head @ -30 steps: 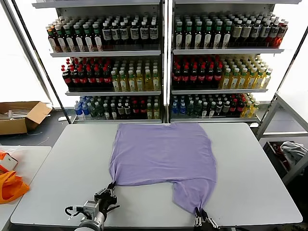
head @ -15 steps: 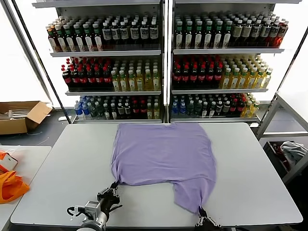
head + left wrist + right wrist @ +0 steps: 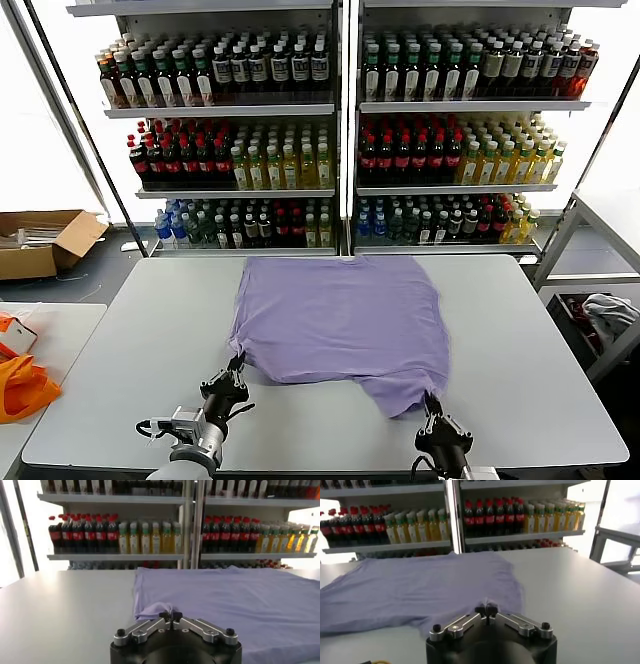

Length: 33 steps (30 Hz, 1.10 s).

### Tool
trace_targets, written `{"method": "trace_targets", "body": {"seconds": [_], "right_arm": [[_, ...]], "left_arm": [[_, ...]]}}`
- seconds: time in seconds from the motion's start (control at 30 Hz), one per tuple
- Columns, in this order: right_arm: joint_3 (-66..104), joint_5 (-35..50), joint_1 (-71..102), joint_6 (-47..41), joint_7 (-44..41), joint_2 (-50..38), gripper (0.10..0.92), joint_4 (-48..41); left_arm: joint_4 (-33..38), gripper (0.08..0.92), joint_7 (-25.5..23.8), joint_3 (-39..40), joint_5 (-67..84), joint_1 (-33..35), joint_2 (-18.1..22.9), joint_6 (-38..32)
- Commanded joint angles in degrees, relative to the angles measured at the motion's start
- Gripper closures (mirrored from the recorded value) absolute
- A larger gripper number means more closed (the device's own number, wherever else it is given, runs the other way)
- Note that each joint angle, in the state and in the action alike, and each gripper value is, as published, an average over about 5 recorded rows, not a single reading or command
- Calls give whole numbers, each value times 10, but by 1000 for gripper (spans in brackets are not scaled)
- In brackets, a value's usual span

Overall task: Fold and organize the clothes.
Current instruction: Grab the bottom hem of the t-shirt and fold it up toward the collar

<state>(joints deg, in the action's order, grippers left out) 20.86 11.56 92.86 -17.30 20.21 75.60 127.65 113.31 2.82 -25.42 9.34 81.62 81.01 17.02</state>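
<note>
Cardboard box [image 3: 45, 243]: one, on the floor at the far left, beyond a second, smaller bench.
Orange fabric [image 3: 22, 385]: one bundle lay at the left edge, on that smaller bench, well apart from the work.
Bench [image 3: 120, 340]: one large grey bench carried the work, standing in front of the shelves.
Left end effector [image 3: 234, 364]: one, at the near left of the bench, clenched on the near left corner of the T-shirt; in the left wrist view its two fingertips [image 3: 170, 616] met with a bunched fold of cloth between them.
T-shirt [image 3: 335, 315]: one lavender shirt, lying plain side up in the middle of the bench, its far edge close to the bench's far edge; the near edge was drawn up unevenly, with the near right part reaching closer than the near left.
Right end effector [image 3: 431, 402]: one, at the near right of the bench, clenched on the near right corner of the T-shirt; the right wrist view showed its tips [image 3: 487, 611] closed together on a small peak of fabric.
Shelves [image 3: 345, 110]: two racks side by side behind the bench, three visible tiers each, packed with bottles too many to count.
</note>
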Motion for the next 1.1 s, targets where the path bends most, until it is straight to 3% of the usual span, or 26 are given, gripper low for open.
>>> {"method": "trace_targets", "body": {"seconds": [0.03, 0.63, 1.1], "right_arm": [[22, -8, -71, 6, -12, 4, 918, -31], [15, -10, -221, -8, -28, 7, 918, -166], [-26, -1, -293, -25, -25, 8, 918, -261]], "left_arm": [[-40, 916, 6, 2, 11, -63, 0, -17], [-159, 916, 12, 18, 37, -176, -5, -23], [-232, 916, 18, 23, 35, -217, -6, -9]]}}
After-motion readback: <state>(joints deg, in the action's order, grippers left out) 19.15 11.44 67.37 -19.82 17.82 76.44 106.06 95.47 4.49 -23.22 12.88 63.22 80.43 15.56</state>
